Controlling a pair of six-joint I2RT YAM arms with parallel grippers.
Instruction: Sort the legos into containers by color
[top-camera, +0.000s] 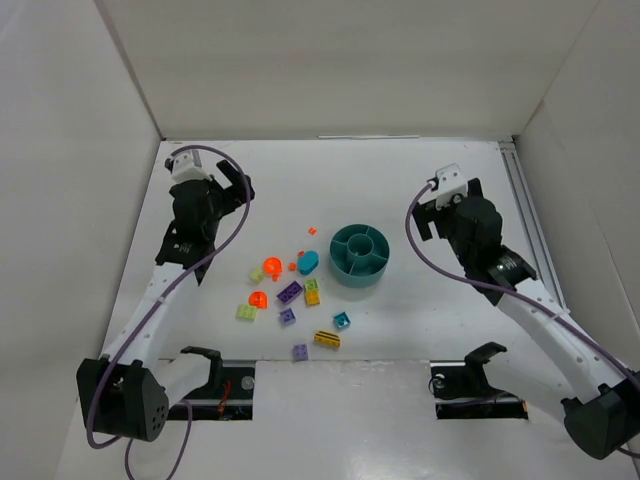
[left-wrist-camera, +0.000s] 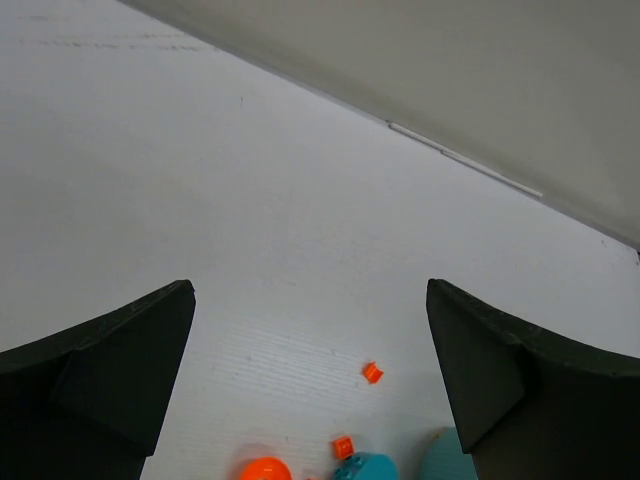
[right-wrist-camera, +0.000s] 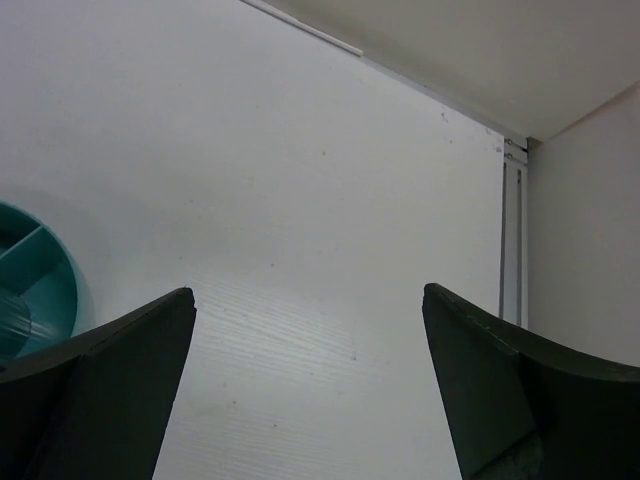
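The legos lie loose on the white table left of the round teal dish (top-camera: 358, 272). Among them are an orange round piece (top-camera: 271, 267), a teal oval piece (top-camera: 308, 262), a purple brick (top-camera: 289, 292), a lime green brick (top-camera: 245, 312) and a yellow brick (top-camera: 326, 339). The dish's compartments look empty. My left gripper (top-camera: 236, 184) is open and empty, raised behind and left of the pile. In the left wrist view, small orange bits (left-wrist-camera: 372, 372) lie between the fingers (left-wrist-camera: 120, 360). My right gripper (top-camera: 440, 208) is open and empty, raised right of the dish (right-wrist-camera: 35, 290).
White walls enclose the table on the left, back and right. A metal rail (top-camera: 524, 215) runs along the right wall and also shows in the right wrist view (right-wrist-camera: 512, 240). Two black brackets (top-camera: 205, 362) sit by the near edge.
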